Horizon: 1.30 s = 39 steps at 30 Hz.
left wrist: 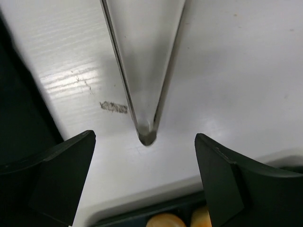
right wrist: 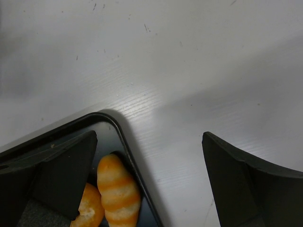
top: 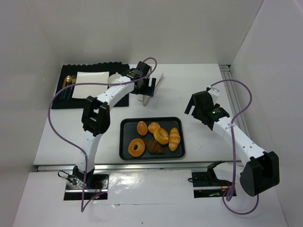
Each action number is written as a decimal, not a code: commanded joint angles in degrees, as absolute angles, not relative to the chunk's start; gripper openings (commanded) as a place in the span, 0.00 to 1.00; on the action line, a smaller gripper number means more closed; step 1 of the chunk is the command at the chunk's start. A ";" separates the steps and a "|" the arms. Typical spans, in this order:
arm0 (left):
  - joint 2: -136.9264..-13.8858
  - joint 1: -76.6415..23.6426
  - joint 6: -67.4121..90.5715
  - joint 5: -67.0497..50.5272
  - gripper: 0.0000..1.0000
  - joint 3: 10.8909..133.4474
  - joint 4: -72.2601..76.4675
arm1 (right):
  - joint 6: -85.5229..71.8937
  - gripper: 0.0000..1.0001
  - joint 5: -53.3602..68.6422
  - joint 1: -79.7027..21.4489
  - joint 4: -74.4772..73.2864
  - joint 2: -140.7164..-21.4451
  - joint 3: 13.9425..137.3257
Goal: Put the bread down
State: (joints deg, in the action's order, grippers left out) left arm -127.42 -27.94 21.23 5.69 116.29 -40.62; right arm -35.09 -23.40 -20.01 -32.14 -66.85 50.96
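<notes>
The bread, a golden-orange ring doughnut, lies in the near left corner of the dark tray, next to a dark brown croissant. My left gripper hangs open and empty over the table behind the tray, above the tip of a pair of metal tongs. My right gripper is open and empty beside the tray's far right corner. Neither wrist view shows the doughnut.
The tray also holds round orange buns and a striped roll. A black mat at the back left carries a white napkin, cutlery and a white cup. White walls stand on both sides.
</notes>
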 commanded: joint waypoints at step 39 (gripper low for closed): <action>-120.97 -27.33 16.35 3.70 0.25 126.44 -40.25 | -37.53 0.99 -24.17 -20.30 -32.61 -59.68 49.13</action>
State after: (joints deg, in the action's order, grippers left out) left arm -136.51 -26.98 18.00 5.28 130.10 -43.88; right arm -36.62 -23.31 -20.01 -32.14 -62.11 47.53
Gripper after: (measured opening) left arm 0.349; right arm 0.992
